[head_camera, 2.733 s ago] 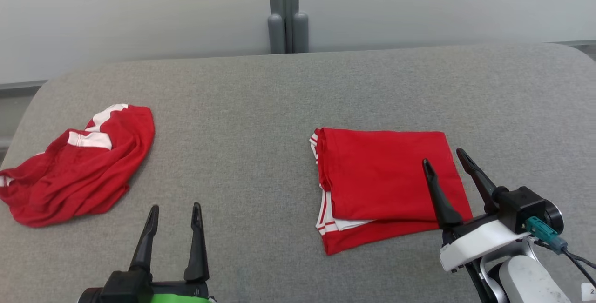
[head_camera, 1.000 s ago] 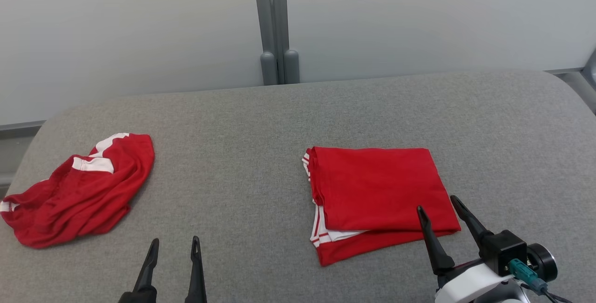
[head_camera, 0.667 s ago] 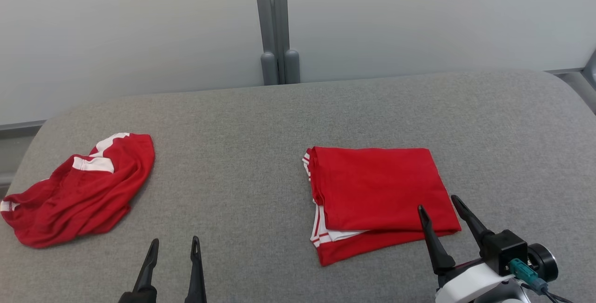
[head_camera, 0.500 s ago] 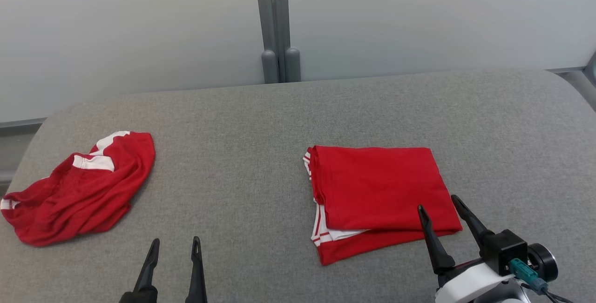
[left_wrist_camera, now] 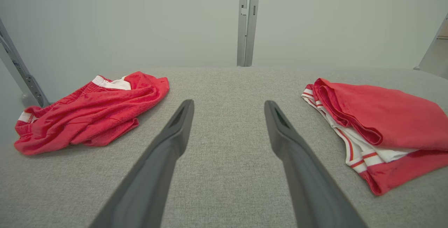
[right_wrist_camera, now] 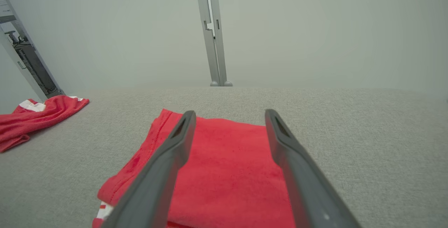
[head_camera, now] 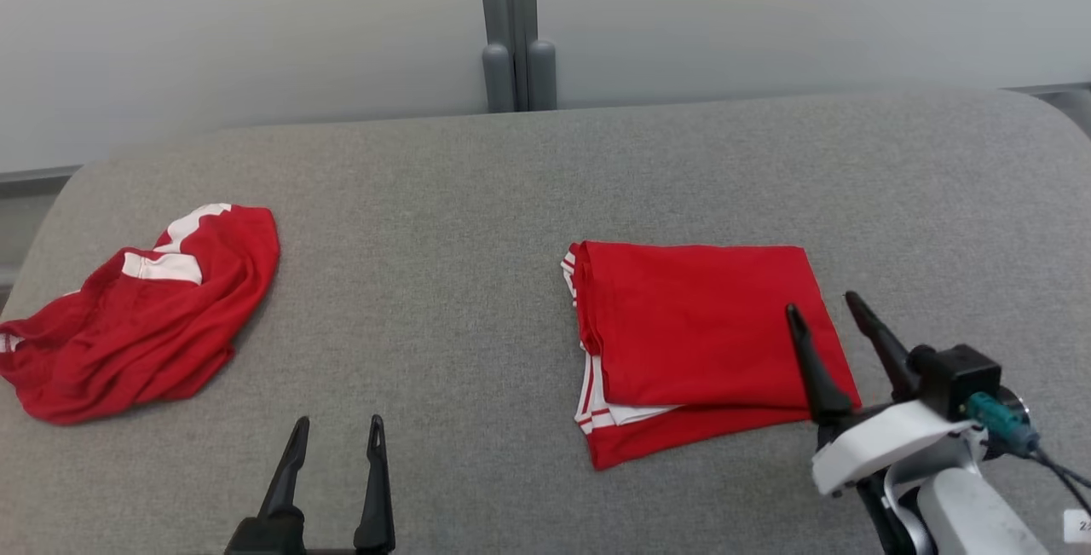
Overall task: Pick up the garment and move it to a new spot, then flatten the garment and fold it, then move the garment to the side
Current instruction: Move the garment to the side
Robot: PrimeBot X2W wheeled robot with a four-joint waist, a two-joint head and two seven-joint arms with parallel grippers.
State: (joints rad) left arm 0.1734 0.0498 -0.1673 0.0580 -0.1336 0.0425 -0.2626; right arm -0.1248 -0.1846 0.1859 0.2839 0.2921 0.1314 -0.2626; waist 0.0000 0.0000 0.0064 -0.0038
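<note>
A folded red garment (head_camera: 699, 333) with white and red striped trim lies flat on the grey table, right of centre; it shows as well at the right of the left wrist view (left_wrist_camera: 378, 123) and under the fingers in the right wrist view (right_wrist_camera: 224, 172). My right gripper (head_camera: 825, 306) stands open above its near right corner, nothing between the fingers. A crumpled red garment (head_camera: 145, 316) with white patches sits at the table's left end, also seen as the crumpled garment (left_wrist_camera: 91, 112) from the left wrist. My left gripper (head_camera: 337, 429) is open over bare table between the two garments.
The grey cloth-covered table (head_camera: 443, 265) has rounded corners and a pale wall behind it. A grey upright post (head_camera: 511, 26) stands at the table's far edge. Bare table lies between the garments and to the far right.
The head camera has tilted down, so the whole picture has shifted up. My right gripper has moved a little over the folded garment's corner. Both garments lie as before.
</note>
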